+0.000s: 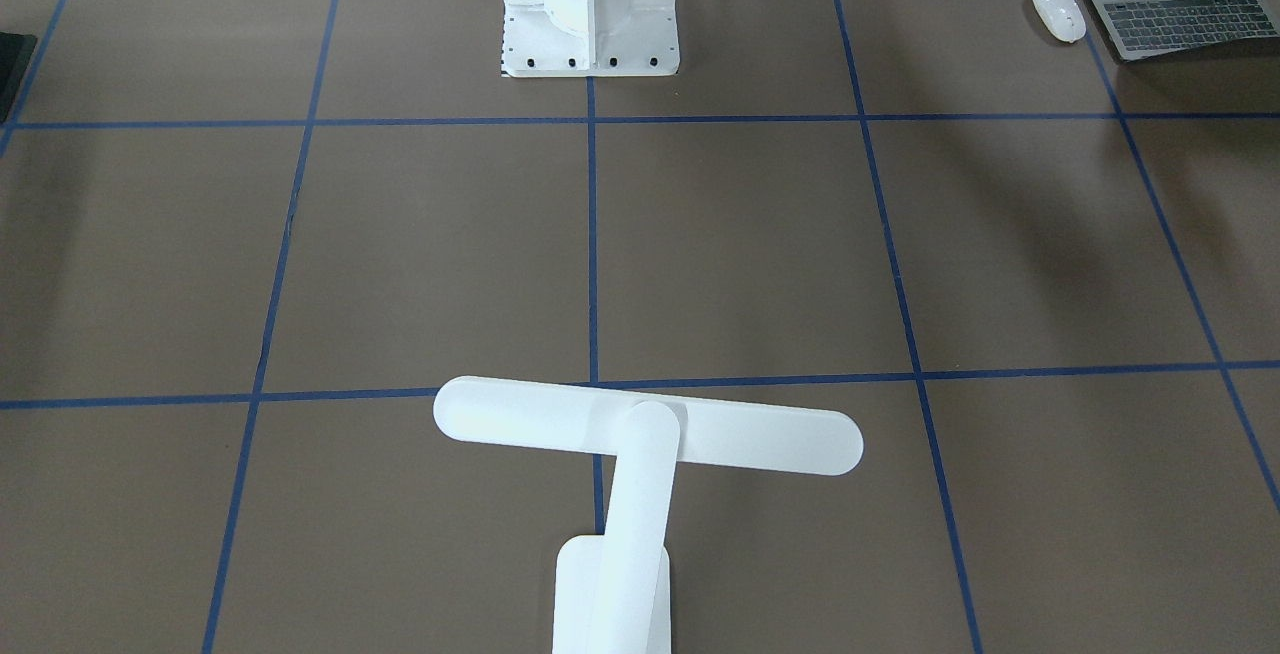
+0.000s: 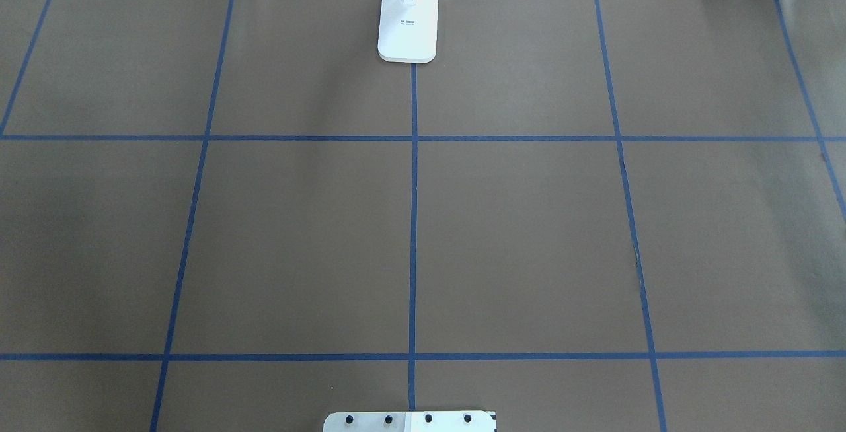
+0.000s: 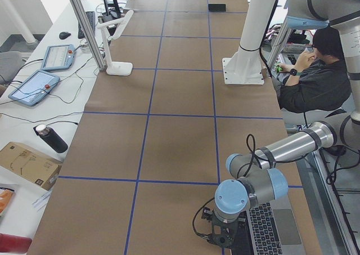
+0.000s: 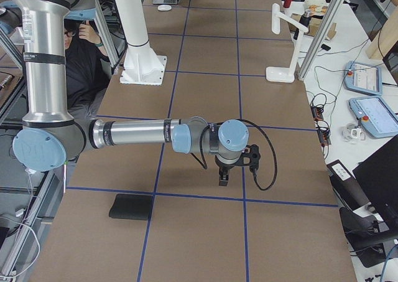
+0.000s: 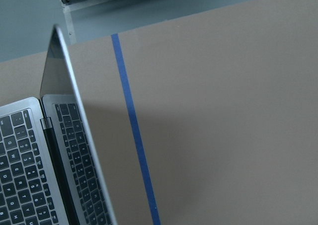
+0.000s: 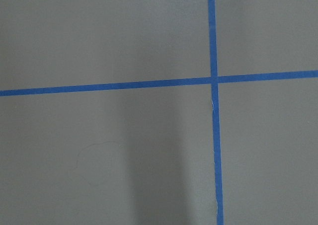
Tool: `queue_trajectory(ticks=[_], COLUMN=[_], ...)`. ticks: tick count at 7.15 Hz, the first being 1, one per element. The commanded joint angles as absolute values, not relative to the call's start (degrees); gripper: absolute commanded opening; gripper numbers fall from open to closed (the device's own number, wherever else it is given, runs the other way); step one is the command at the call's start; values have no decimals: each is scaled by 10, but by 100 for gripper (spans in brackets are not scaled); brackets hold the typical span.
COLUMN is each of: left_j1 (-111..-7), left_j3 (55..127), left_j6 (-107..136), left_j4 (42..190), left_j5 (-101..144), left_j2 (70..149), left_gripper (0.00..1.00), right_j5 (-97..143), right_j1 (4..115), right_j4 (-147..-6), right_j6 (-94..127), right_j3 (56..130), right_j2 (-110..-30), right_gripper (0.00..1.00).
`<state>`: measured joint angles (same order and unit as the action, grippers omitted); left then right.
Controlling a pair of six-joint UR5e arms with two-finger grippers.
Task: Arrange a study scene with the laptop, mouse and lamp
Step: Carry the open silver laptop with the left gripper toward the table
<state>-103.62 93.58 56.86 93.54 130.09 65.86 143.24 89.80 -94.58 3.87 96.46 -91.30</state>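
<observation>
The grey laptop [image 1: 1180,9] lies open near the table corner on my left side, and the white mouse [image 1: 1058,13] sits just beside it. The left wrist view looks along the laptop's [image 5: 30,160] raised screen edge and keys. The white T-shaped lamp [image 1: 640,434] stands upright at the middle of the far table edge, and its base [image 2: 408,26] shows in the overhead view. My left gripper [image 3: 222,241] hangs by the laptop's [image 3: 270,229] outer edge. My right gripper [image 4: 222,179] hovers over bare paper. The left one is open, but I cannot tell whether the right one is.
The white ribbed robot pedestal [image 1: 590,4] is bolted at the near table edge. A flat black pad [image 4: 130,206] lies on my right side. Blue tape lines grid the brown paper. An operator [image 3: 315,75] sits behind the pedestal.
</observation>
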Motion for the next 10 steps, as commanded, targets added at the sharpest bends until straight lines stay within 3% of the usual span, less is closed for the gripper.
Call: queue_trajectory(ticks=[1,2,3,4,5,6,8,10], left_j1=[-1036,-1036,-1036,-1036,-1036,-1036,-1041,-1042], left_j3=[923,919,918,918,921,923,933,962], left_j6=[567,563,559,561,561,562,562,561], left_j4=[936,937,941,944,943,942,940,936], left_j5=[1302,1301,1300,1301,1302,1303,1303,1302], left_j2=[657,657,657,656,656,656,655,637], left_gripper=[100,99,90,60,40,28,12,9], right_j5=[1433,1445,1453,1455,1454,1454,1455,1454], right_j1=[898,898,898,899,899,899,899,899], right_j4=[-946,-946,-946,-946,-945,-945,-945,-946], right_j6=[39,39,38,38,38,38,38,39], right_j3=[966,966,966,968,968,968,971,970], right_j2=[-918,-920,-922,-925,-926,-925,-926,-926], right_gripper=[100,100,100,100,100,100,100,100])
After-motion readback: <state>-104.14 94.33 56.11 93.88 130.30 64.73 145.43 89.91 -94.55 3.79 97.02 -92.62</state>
